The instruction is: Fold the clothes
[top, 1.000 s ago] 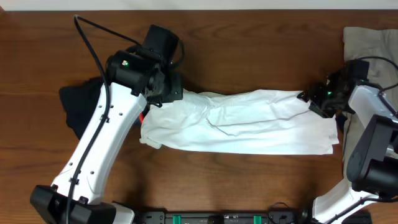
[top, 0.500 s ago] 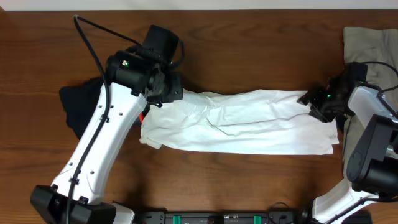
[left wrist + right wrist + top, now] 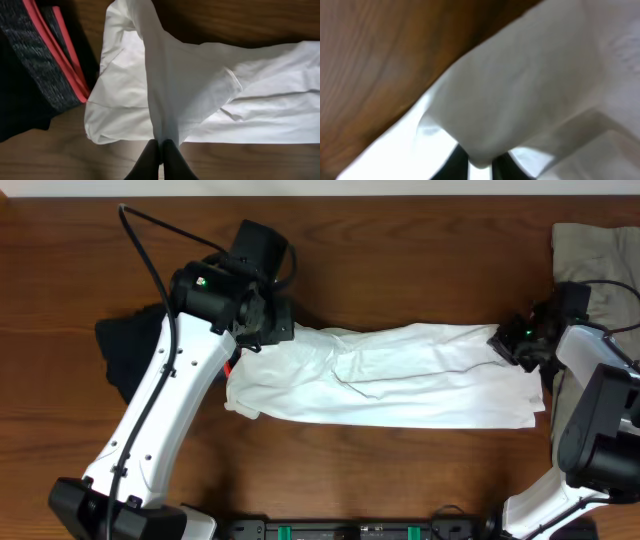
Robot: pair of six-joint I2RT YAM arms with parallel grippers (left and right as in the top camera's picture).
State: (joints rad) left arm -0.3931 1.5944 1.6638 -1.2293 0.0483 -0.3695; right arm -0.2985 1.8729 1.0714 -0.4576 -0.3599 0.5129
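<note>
Two grippers worked on one white T-shirt (image 3: 400, 380), which lay overhead as a long, wrinkled band across the wooden table (image 3: 400, 260). The left gripper (image 3: 272, 335) pinched one end and the right gripper (image 3: 503, 340) was closing on the other. Black shorts (image 3: 125, 350) lay just left of the left gripper, and a khaki-grey garment (image 3: 590, 245) lay beyond the right one. In the left wrist view, closed fingers clamped a raised ridge of white cloth, with the shorts' grey-red waistband (image 3: 50, 55) off to the left. The right wrist view was blurred, and its fingers were closing on a white fold directly ahead.
</note>
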